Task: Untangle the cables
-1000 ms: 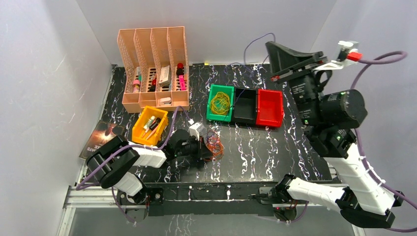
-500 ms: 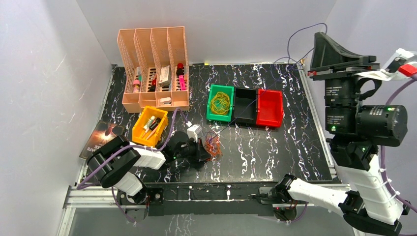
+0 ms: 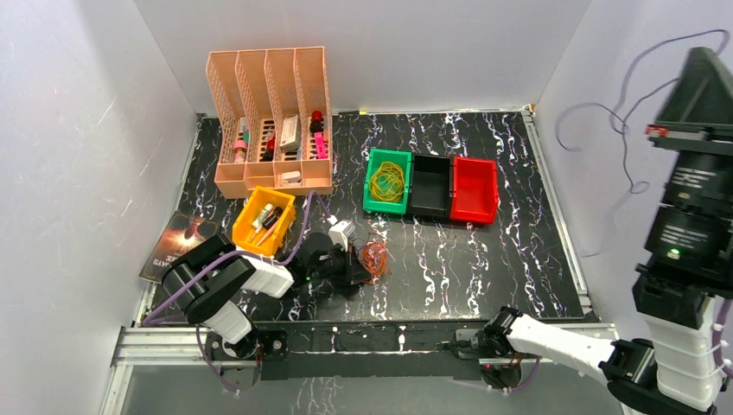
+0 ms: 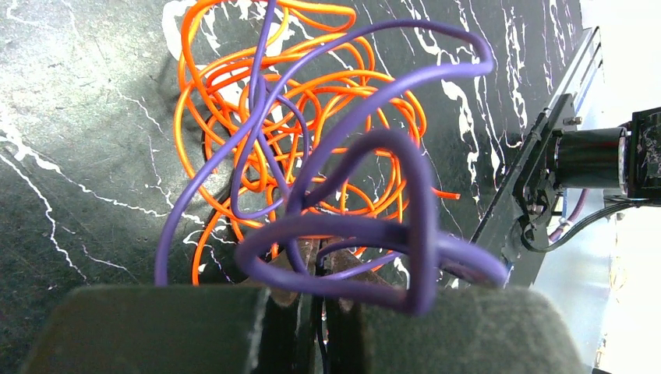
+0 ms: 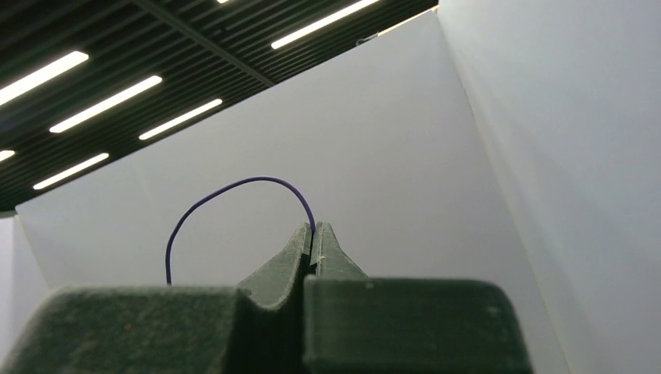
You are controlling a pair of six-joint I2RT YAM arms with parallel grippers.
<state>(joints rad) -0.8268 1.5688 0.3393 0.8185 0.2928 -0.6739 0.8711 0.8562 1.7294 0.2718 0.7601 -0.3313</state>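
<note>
The cables are a small bundle of orange and purple wire loops [image 3: 374,257] lying on the black marbled table [image 3: 484,251]. In the left wrist view the orange loops [image 4: 234,93] and purple loops [image 4: 351,156] fill the frame. My left gripper [image 3: 356,264] lies low on the table with its jaws shut on wires at the bundle's near edge [image 4: 331,265]. My right gripper [image 3: 702,54] is raised high at the far right, pointing up. It is shut [image 5: 313,228] on one thin purple wire [image 5: 234,185], which hangs in loose curves in the air [image 3: 596,112].
A green bin [image 3: 370,201] holding yellow wire loops, a black bin [image 3: 430,186] and a red bin [image 3: 474,188] stand in a row mid-table. An orange bin [image 3: 243,235] and a peach organizer [image 3: 270,86] stand at the left. A booklet [image 3: 177,242] lies at the left edge.
My right arm has swung right and upward, carrying the thin purple wire away from the table. My left gripper has stayed at the bundle, which shifted slightly.
</note>
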